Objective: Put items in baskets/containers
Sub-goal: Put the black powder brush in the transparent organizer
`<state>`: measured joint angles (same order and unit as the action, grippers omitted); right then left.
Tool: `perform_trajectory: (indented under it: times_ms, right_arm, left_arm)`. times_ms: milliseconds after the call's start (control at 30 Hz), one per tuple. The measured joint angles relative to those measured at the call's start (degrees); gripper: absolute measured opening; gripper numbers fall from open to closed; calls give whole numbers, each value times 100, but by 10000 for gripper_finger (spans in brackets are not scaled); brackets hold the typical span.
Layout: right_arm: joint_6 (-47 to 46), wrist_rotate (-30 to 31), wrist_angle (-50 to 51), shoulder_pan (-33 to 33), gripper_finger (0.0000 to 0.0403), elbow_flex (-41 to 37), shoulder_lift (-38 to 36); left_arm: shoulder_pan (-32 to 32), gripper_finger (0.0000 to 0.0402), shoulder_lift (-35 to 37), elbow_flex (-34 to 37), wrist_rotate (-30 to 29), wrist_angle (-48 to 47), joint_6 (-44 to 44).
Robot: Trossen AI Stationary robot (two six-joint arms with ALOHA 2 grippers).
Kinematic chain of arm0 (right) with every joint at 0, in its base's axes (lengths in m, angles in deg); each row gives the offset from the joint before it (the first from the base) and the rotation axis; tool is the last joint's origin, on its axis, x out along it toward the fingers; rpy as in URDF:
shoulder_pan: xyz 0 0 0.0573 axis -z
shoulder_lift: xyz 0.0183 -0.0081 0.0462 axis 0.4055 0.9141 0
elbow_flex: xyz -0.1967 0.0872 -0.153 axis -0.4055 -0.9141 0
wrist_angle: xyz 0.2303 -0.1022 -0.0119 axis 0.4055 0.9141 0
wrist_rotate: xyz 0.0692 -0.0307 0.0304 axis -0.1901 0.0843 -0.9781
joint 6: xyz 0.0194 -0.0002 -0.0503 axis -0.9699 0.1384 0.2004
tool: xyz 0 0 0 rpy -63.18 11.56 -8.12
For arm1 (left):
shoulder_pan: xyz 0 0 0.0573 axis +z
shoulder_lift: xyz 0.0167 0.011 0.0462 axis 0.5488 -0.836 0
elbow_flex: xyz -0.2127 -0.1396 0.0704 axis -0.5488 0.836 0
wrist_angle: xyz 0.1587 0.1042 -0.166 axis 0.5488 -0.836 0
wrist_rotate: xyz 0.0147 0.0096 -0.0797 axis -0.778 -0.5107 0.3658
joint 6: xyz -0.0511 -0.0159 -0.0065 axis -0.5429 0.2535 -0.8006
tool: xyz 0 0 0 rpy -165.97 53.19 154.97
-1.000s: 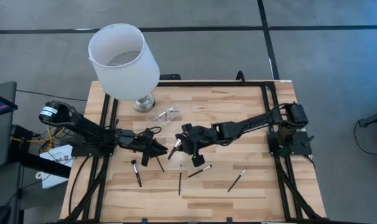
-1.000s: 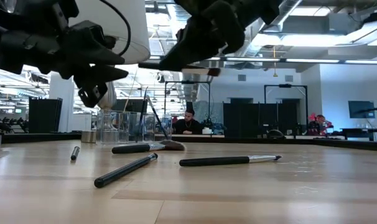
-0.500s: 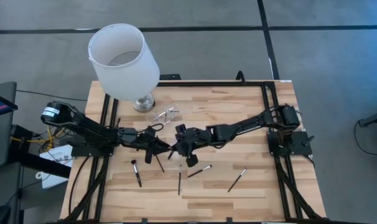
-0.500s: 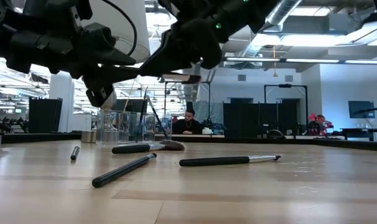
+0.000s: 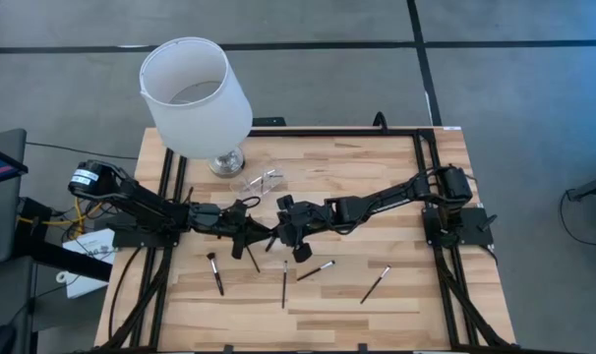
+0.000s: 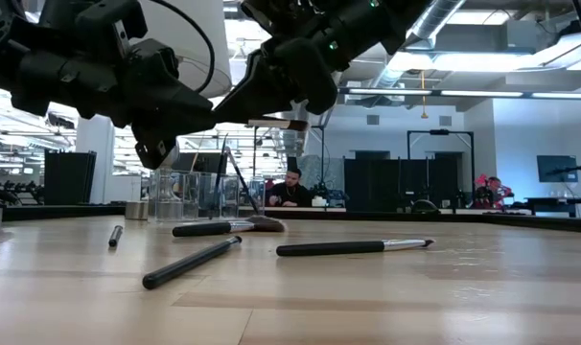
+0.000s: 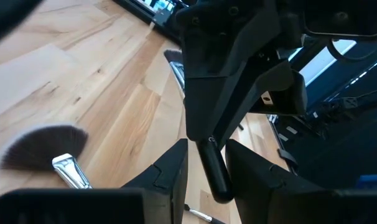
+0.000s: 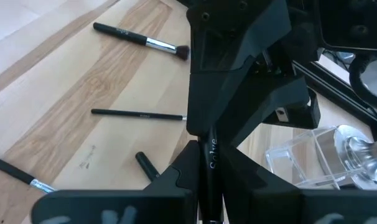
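A black-handled makeup brush (image 6: 276, 123) hangs above the table's middle, with my right gripper (image 5: 275, 236) shut on it. My left gripper (image 5: 262, 237) faces it from the left. It is open, and its fingers stand on either side of the handle's free end (image 7: 213, 171). Several more brushes lie flat on the table, among them one with a fan-shaped head (image 7: 45, 146) and one with a silver ferrule (image 8: 142, 40). The clear container (image 5: 262, 181) stands beside the lamp's base. My right gripper pinches the brush's black handle (image 8: 211, 163) between its two fingers, coming from the table's right and slanting down. The handle's free end points at my left gripper. The brush hangs about level, clear of the table. I cannot tell whether my left gripper touches the handle's end.
A large white lampshade (image 5: 195, 93) on a silver base (image 5: 227, 162) stands at the far left corner. Loose brushes lie across the near half of the table (image 5: 284, 283), (image 5: 375, 283), (image 5: 216, 272). A black frame (image 5: 421, 157) runs round the table.
My right gripper has moved toward the table's left and a little down, carrying the brush, and has rolled slightly. The handle's free end now lies between my left gripper's fingers.
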<state>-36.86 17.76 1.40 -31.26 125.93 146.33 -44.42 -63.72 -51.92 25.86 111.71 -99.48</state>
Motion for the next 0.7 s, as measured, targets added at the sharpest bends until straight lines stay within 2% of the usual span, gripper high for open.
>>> perform_trajectory:
  times_ms: [200,433,700]
  right_arm:
    - [0,8,-19,0,33,-4,0]
    - [111,36,-79,0,36,-13,0]
    - [56,155,-122,-15,61,-13,0]
  left_arm:
    - [-2,91,0,0,-7,11,-2]
    - [-2,37,2,2,-33,-25,77]
    - [-4,46,2,2,-103,15,138]
